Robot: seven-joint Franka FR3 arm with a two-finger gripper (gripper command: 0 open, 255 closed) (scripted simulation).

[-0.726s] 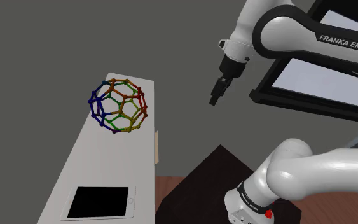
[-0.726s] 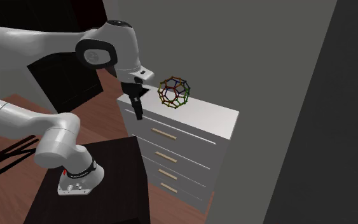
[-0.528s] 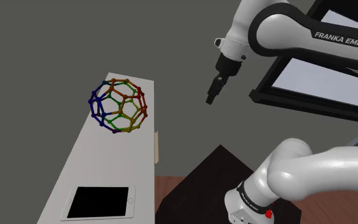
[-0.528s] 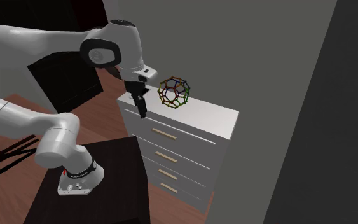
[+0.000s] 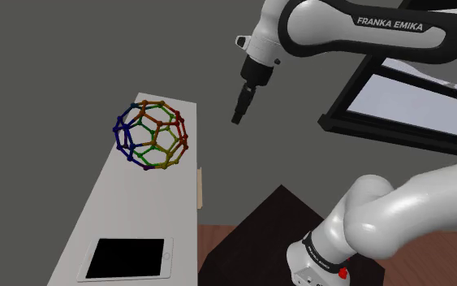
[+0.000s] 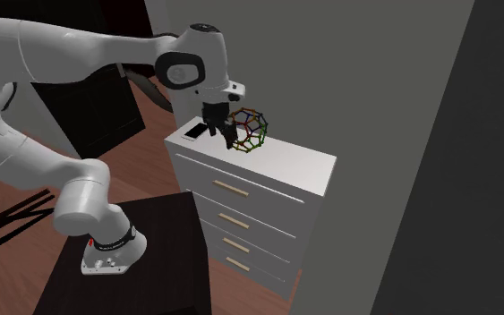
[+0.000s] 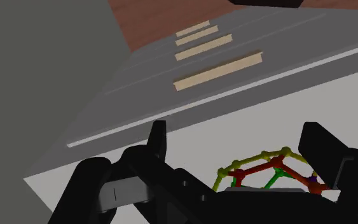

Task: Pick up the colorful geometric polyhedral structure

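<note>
The polyhedral structure is an open ball of rods in blue, red, orange, yellow and green. It stands on the far end of a white dresser top. My black gripper hangs in the air off the dresser's edge, on the shoulder view's right of the structure and a little above it. In the second exterior view the gripper overlaps the structure. In the wrist view the gripper is open, its fingers wide apart, and the structure's top shows low between them, untouched.
A black-screened tablet lies on the near end of the dresser top. The dresser front has several drawers with pale handles. My dark stand sits beside it on a wood floor. A framed panel hangs behind the arm.
The arm has swung toward the dresser. The gripper moved to the shoulder view's left and slightly up, closing on the structure. The structure and the tablet have not moved.
</note>
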